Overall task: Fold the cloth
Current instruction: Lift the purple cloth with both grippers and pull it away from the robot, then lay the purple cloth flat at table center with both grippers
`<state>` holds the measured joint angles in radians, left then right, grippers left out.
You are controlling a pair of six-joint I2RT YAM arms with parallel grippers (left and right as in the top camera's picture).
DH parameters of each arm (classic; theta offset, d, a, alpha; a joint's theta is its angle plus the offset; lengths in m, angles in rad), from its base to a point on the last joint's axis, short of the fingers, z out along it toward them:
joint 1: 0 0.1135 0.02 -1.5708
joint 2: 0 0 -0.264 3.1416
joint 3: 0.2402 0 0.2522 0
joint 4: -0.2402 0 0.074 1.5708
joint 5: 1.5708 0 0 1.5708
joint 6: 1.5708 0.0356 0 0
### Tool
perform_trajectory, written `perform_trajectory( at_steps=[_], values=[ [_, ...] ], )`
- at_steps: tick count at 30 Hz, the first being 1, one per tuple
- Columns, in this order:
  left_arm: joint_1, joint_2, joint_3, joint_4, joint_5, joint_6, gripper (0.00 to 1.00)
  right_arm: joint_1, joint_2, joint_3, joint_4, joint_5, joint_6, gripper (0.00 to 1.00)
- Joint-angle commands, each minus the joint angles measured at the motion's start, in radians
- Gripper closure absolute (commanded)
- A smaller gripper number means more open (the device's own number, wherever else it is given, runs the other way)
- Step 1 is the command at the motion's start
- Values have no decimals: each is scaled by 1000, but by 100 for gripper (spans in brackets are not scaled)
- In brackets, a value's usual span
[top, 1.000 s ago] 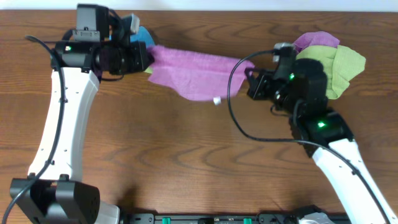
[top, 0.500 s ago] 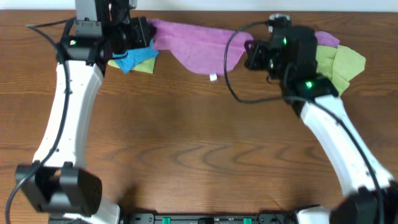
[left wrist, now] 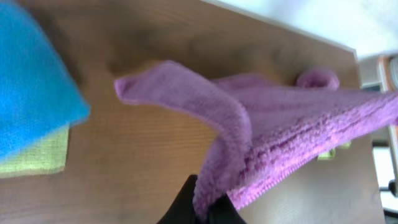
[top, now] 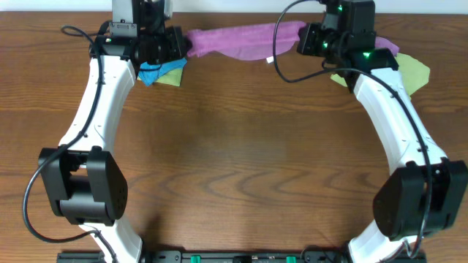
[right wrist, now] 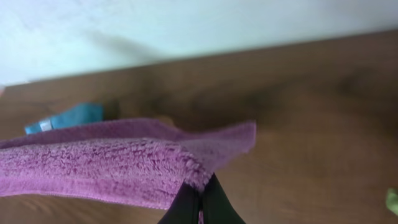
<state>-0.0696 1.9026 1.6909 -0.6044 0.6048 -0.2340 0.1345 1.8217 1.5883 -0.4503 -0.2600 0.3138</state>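
Lilac terry: the cloth [top: 238, 38] hangs as a slightly sagging band above the far edge of the wooden table [top: 241, 161]. It is strung between the two arms, and its small white tag [top: 269, 60] dangles from the lower hem. The left gripper [top: 178, 45] is clamped on one end and the right gripper [top: 301, 38] on the other. Each wrist view shows dark fingers pinched tight on a purple edge, with the pile bunched at the pinch. Holding both ends raised and apart lets the fabric's own weight draw it flat. This is probably so that it can be laid out straight on the bare wood at mid-table before a fold. Beneath the left arm a bright blue cloth [top: 151, 71] lies on a lime-green cloth [top: 174, 75]. A second lime-green cloth [top: 413, 69] lies beside the right arm.
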Motion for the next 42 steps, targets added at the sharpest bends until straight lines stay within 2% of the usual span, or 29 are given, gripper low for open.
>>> perform_trajectory(
  at_steps=[1,5,10,18,23,29,42],
  values=[
    [19,-5,13,-90,-35,105,94,-28,-26,23,-70,62,-50,99],
    [19,-5,13,-253,-42,213,94,-25,-31,23,-234,61,-50,99],
    [19,-5,13,-374,-74,270,94,-3,-31,23,-425,61,-69,99],
    [19,-5,-6,-539,-80,348,94,9,-42,19,-594,40,-113,99],
    [16,-5,-99,-568,-53,348,94,9,-43,8,-675,39,-121,99],
    [14,-5,-238,-567,-16,370,94,14,-69,-93,-694,5,-120,99],
    [-13,-5,-381,-573,24,404,94,71,-248,-454,-583,-22,-36,99]
  ],
)
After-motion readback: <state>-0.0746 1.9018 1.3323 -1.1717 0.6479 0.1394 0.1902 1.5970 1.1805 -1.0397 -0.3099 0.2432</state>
